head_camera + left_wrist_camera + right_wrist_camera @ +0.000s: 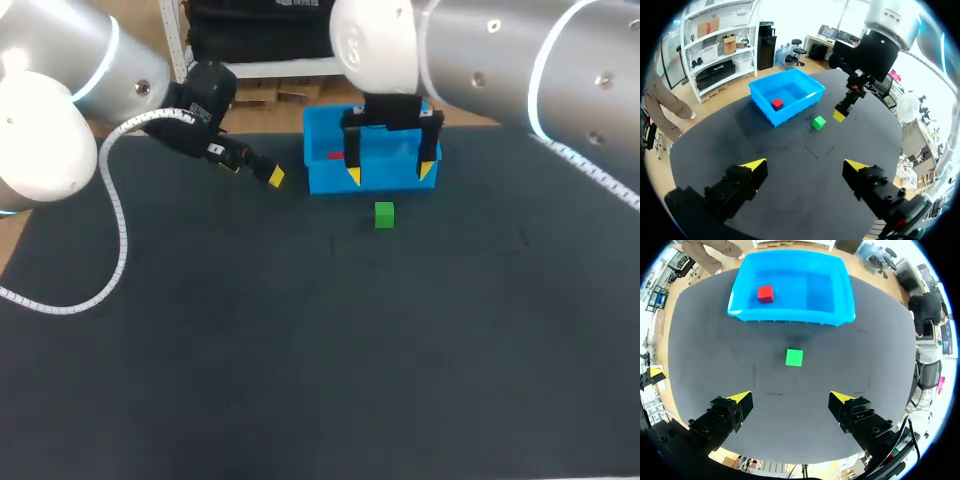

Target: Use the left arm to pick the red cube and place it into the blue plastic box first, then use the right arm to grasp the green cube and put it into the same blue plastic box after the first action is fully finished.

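Observation:
The red cube [336,155] lies inside the blue plastic box [330,182] at the back of the table. In front of the box, the green cube [384,214] rests on the dark mat. My right gripper [390,173] hangs open above the box's front wall, just behind the green cube. In the right wrist view the green cube [794,357] lies ahead of the open right gripper [791,397], and the red cube [765,293] sits in the box [790,316]. My left gripper [253,172] is open and empty, to the left of the box. From the left gripper [805,164], the box [795,107], red cube [777,104] and green cube [818,122] show far ahead.
The dark mat [300,350] covers the table, with wide bare room in front of the green cube. A white ribbed cable [118,215] loops from my left arm over the table's left side.

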Controlling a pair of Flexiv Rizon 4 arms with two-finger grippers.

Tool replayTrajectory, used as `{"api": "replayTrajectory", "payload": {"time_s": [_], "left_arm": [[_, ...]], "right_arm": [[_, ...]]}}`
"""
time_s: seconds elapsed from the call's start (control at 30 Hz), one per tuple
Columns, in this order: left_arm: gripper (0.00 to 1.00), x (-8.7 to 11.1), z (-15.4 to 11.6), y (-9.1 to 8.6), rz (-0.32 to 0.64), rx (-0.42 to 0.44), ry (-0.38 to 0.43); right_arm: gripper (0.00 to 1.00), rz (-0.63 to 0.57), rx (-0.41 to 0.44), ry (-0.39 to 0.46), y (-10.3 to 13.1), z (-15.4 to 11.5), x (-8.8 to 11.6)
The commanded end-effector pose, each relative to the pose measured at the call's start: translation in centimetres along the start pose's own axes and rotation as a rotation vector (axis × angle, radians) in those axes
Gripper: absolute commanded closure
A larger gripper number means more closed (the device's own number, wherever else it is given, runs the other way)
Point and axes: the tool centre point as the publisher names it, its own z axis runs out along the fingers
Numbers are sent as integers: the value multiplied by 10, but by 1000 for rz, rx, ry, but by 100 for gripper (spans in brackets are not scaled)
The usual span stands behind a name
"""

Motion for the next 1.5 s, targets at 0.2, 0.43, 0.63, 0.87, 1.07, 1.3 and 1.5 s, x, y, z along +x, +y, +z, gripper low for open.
{"api": "replayTrajectory", "payload": {"time_s": [0.2, 0.43, 0.63, 0.87, 1.07, 1.3, 1.5], "left_arm": [[0, -1, 0, 0, -1, 0, 3], [0, -1, 0, 0, -1, 0, 3], [0, -1, 0, 0, -1, 0, 3], [0, -1, 0, 0, -1, 0, 3], [0, -1, 0, 0, -1, 0, 3], [0, -1, 0, 0, -1, 0, 3], [0, -1, 0, 0, -1, 0, 3]], "right_arm": [[0, -3, -6, 41, 3, 17, -12], [0, -4, -38, -4, 0, 27, -12], [0, -11, -47, -36, -5, 37, -11], [0, -36, -45, -74, -7, 45, -6], [0, -43, -62, -131, -9, 55, -6], [0, -27, -79, -184, -7, 63, -6], [0, -14, -65, -172, -6, 75, -9]]}}
